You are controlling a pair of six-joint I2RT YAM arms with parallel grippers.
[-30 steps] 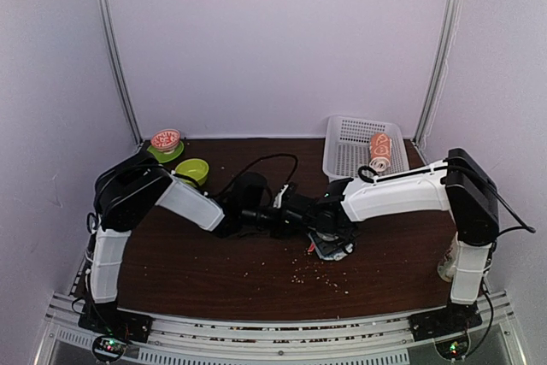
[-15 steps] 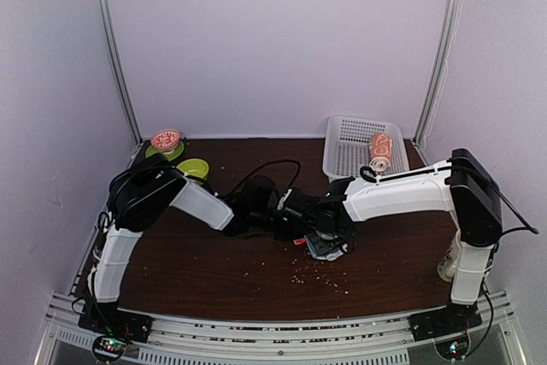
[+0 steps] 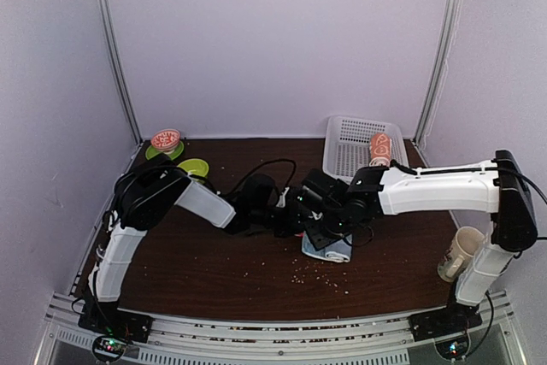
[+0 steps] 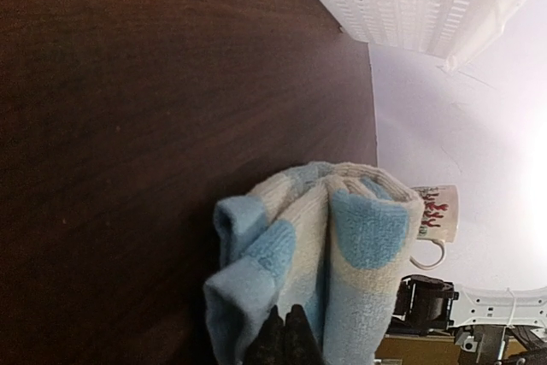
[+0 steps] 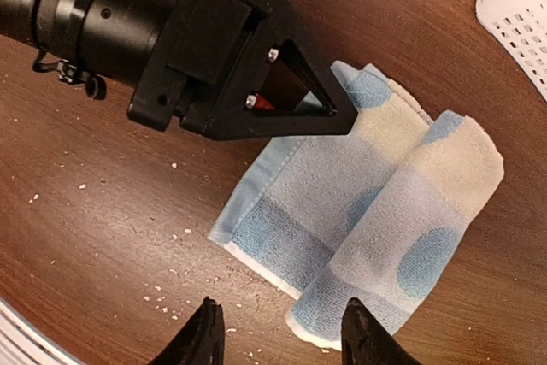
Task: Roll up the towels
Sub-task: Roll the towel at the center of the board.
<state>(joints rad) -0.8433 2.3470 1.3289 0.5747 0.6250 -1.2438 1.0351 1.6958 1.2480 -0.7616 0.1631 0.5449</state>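
I am watching both arms meeting low over the worktop (image 3: 197, 258), on the near side of the white basket (image 3: 346, 136). The light-blue towel (image 5: 385, 211) is lying on the wood outside the basket, toward the arm bases from the basket's near-left corner. It is partly rolled, with a thick roll sitting along one side and a flat flap spreading out from it.

The left arm is stretching in from its base, its forearm running nearly level toward the basket. The left pincer (image 4: 285, 335) is clenching its tips together on a fold at the towel's edge.

The right arm is reaching with its elbow raised high, out to the right of the basket. Its long white forearm is sweeping leftward across the basket's front, with the wrist bending down. The right pincer (image 5: 282, 305) is hovering over the towel with its fingers spread wide, gripping nothing.

The small orange towel (image 3: 380, 150) is resting rolled inside the basket, toward its right side.
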